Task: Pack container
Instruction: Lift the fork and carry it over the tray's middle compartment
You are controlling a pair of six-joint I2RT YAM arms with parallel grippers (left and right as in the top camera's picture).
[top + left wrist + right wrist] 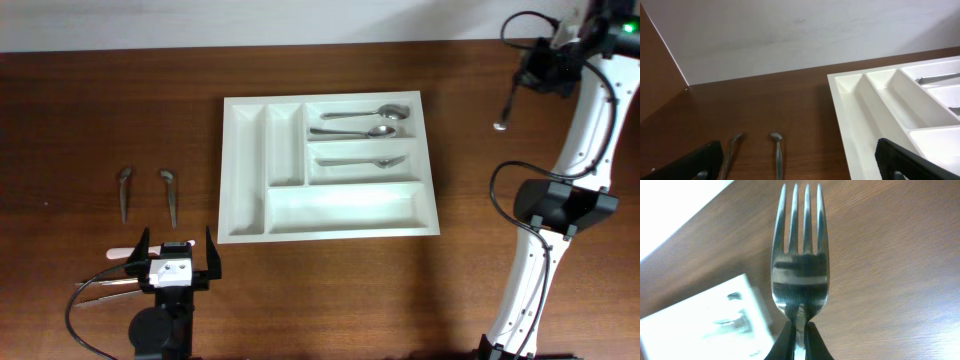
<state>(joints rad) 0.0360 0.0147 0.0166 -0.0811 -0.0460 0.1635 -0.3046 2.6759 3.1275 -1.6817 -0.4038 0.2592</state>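
We were partway through packing: three pieces in, one fork aloft.
Our container (340,210), a white five-slot tray, lay in the middle of the table (400,300); two spoons (365,112) shared its top crosswise slot, a third utensil (360,161) lay in the next, and we saw the long bottom slot and both narrow upright slots bare. Five loose utensils (125,192) lay left of it, near our wide-open left claw (177,252). Our right claw (800,335), off to the right, pinched a fork (800,275) by its handle.

5 utensils (125,192) left of container (340,208), bare wood (198,150) between
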